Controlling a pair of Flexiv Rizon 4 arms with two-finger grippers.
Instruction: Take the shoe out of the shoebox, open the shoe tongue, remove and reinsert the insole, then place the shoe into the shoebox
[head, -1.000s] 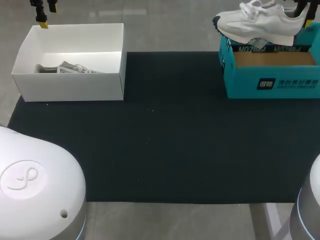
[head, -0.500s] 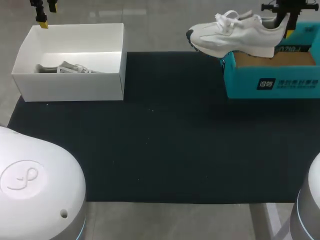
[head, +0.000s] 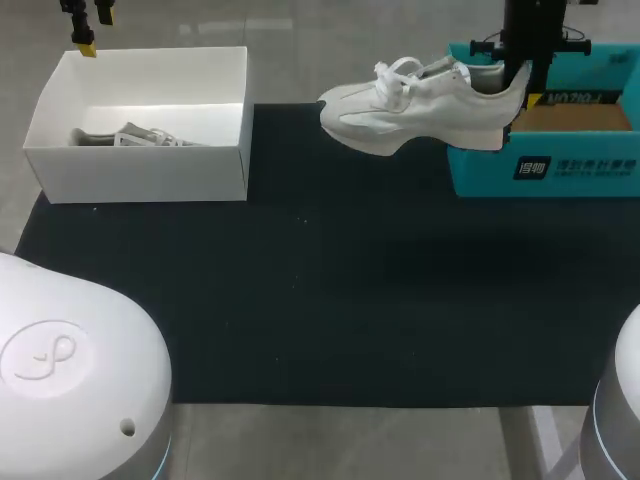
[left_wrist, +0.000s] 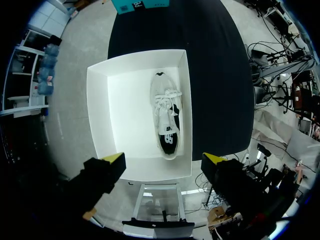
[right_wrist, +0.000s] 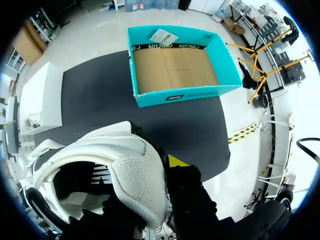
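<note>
Looking down from the head cam: R gripper (head: 522, 85) was clamped on the heel of the white shoe (head: 415, 108). The shoe hung sole-down, heel end at the teal shoebox (head: 545, 165) corner and toe pointing away from the shoebox over the black mat (head: 320, 300). The shoebox sat open, brown cardboard floor showing. A white box (head: 140, 170) stood well apart from the shoebox across the mat, w/ a second shoe (head: 130, 135) in it. L gripper (head: 92, 25) hung over that box.

L wrist cam: L gripper (left_wrist: 164, 162) had its fingers spread wide apart, holding nothing, above the white box (left_wrist: 100, 100). The second shoe (left_wrist: 167, 117) lay inside, toe twd the shoebox (left_wrist: 140, 5).

R wrist cam: the shoe's (right_wrist: 115, 170) padded heel collar sat pinched in R gripper (right_wrist: 160, 175). One yellow tip showed outside the heel; the other finger was hidden in the shoe. The shoebox (right_wrist: 180, 95) lay ahead of the gripper, w/ the white box (right_wrist: 45, 95) well off to the shoebox's side.
</note>
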